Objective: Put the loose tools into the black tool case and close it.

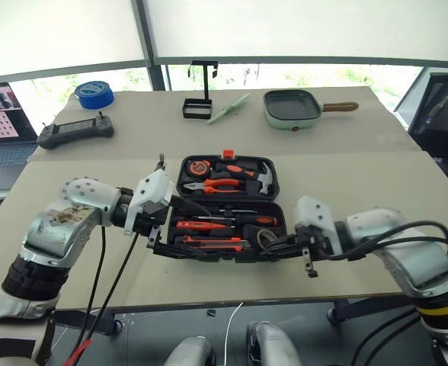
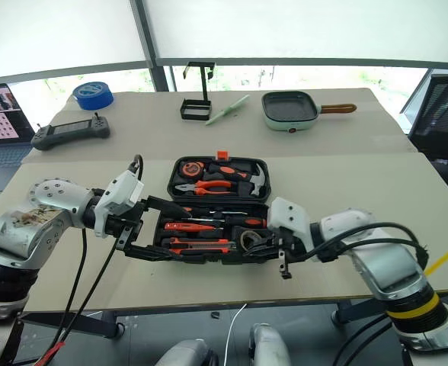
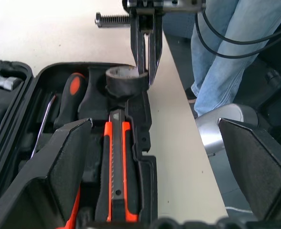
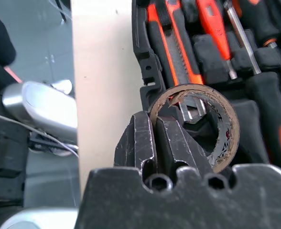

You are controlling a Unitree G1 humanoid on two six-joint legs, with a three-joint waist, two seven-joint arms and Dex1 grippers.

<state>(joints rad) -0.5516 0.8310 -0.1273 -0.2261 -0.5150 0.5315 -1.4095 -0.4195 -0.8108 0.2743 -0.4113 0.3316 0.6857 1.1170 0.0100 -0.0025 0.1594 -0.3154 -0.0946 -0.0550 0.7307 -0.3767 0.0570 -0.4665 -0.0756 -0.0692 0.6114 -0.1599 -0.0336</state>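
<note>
Right gripper (image 4: 155, 143) is pinching the small tape roll (image 4: 198, 125) by its wall, over the near right corner of the black tool case (image 1: 228, 210)

Fingers clamped on the dull grey ring — it is going into its moulded recess, beside the orange-black utility knife (image 3: 115, 162); next it needs a release, then the lid folded over. Left gripper (image 2: 144, 229) is hanging wide open at the case's left edge, holding nothing

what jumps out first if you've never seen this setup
The open black case mid-table, packed with orange-handled tools. At its near right corner the right gripper is shut on the wall of a small tape roll; the left gripper stands open at the case's left end.
</note>
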